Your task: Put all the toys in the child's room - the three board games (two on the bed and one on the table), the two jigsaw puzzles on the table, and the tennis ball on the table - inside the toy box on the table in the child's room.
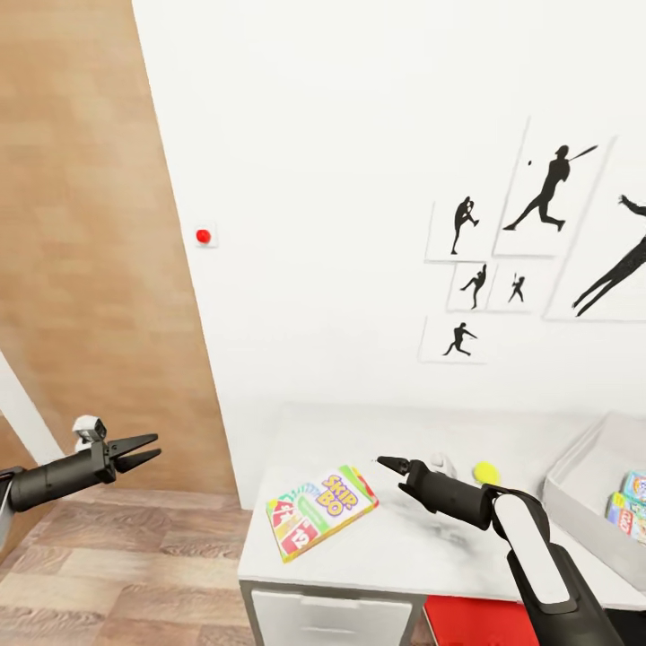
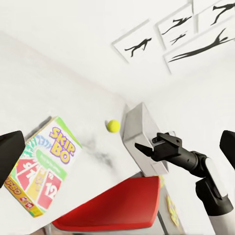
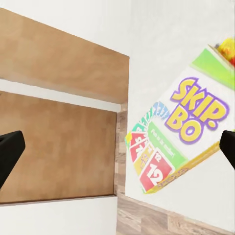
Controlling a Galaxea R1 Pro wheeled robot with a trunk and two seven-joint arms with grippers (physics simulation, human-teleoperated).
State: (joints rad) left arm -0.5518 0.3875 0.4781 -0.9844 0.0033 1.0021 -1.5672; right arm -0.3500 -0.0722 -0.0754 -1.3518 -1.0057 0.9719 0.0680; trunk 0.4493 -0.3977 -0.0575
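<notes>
Right gripper [image 1: 388, 463] apart, empty, over table [image 1: 404, 547] | left gripper [image 1: 151, 450] apart | toy box [image 1: 574, 489] holds board games [image 1: 631, 507]

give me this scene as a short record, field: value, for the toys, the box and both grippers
skip-bo game: flat on the table, near its left front corner
tennis ball: on the table, between the game and the toy box
toy box: at the table's right end, colourful game boxes inside
left gripper: open, off the table's left side, holding nothing
right gripper: above the table, right of the skip-bo game, fingers' spread unclear
</notes>
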